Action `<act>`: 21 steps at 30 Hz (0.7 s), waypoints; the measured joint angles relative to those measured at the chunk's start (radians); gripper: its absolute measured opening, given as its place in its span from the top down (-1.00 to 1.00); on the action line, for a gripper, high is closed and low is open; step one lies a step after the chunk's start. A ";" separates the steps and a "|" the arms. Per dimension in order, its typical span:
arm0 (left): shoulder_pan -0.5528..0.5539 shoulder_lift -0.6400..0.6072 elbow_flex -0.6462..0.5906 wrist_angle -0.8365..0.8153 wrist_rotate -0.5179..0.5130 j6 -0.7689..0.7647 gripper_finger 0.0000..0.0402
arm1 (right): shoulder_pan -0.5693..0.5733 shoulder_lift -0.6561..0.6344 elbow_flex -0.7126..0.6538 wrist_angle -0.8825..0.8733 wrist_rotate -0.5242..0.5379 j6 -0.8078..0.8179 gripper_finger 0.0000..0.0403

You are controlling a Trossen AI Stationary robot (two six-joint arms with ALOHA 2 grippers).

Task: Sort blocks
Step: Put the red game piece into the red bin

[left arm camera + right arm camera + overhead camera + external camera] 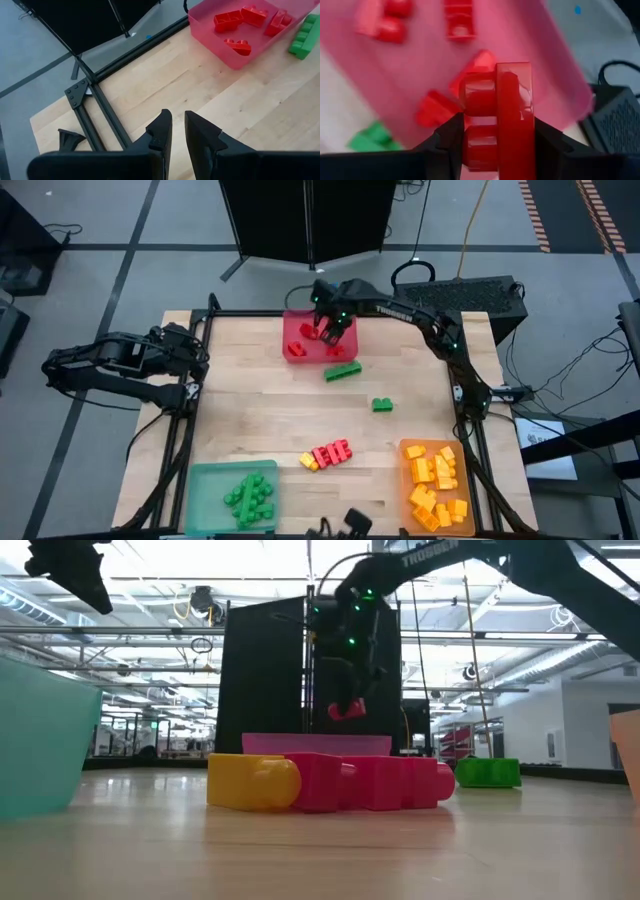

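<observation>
A: Right gripper (497, 145), position and state?
B: It is held above the red tray (300, 321) at the table's far edge. A red block (505, 115) is clamped between its fingers; two round studs are seen facing sideways, and the flat face is glossy.

A: Contents of that tray?
B: Several red blocks (229, 19) are lying loose in it, each studded and at a different angle.

A: Left gripper (177, 131)?
B: It is parked off the table's left edge. The fingers are set narrow, a slim gap between them, nothing held.

A: Blocks on the bare wood?
B: A long green block (342, 371) is noted just beside the red tray's near corner. A small green block (382, 405) lies alone nearer the centre. A joined red and yellow cluster (328, 453) is found towards the near side, between the two front trays.

A: Those trays?
B: Green blocks (250, 496) are piled in the green tray (203, 484); yellow-orange blocks (436, 483) fill the orange tray (408, 448).
</observation>
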 joint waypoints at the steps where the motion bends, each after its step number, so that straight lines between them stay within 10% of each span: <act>1: 0.000 0.000 0.000 -0.001 0.000 0.000 0.71 | -0.015 0.000 -0.001 -0.003 -0.004 0.001 0.26; 10: 0.000 0.000 0.000 -0.001 0.001 0.000 0.71 | -0.086 0.001 -0.002 0.012 -0.135 0.024 0.26; 21: 0.000 0.000 0.000 -0.001 0.002 0.000 0.71 | -0.066 -0.004 -0.002 -0.004 -0.145 -0.002 -0.55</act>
